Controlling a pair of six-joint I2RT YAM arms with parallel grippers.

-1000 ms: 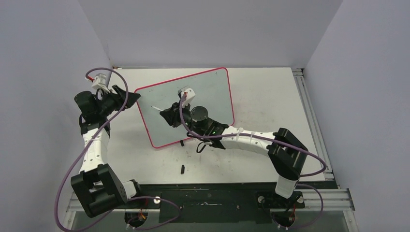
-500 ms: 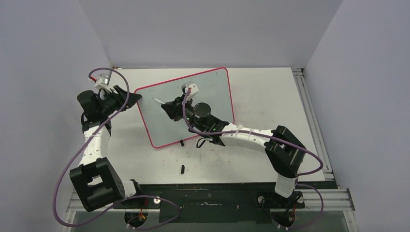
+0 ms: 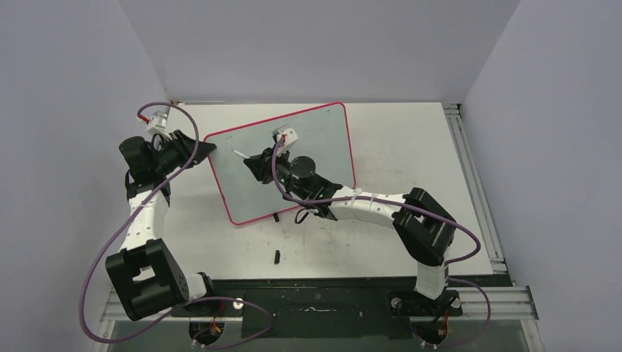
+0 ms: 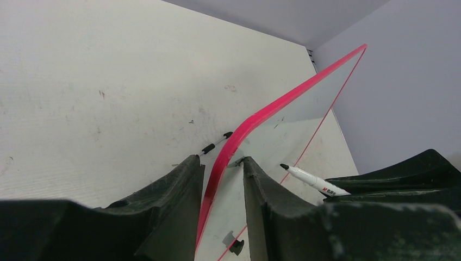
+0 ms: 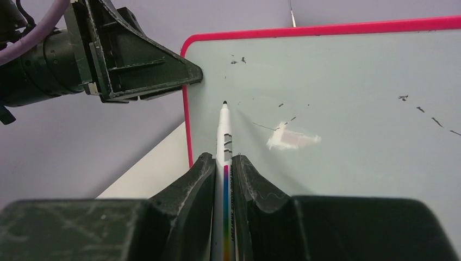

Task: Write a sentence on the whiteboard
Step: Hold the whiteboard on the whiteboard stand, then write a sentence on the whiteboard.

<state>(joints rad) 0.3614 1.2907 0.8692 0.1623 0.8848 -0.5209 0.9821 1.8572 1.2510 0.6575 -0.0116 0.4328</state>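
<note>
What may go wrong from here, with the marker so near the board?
1. The left gripper is still closing on the whiteboard, only at one corner; pressure from the marker may turn or slip it.
2. The marker tip is near the rim and that gripper; a stroke that way may run off the board.
3. The right gripper holds the marker far behind its tip, so it may tilt.

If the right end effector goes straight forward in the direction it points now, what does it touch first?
The marker held by the right end effector would probably meet the whiteboard first, near its pink rim; depth is unclear. Beyond that stands the left end effector, on the board's corner.
</note>
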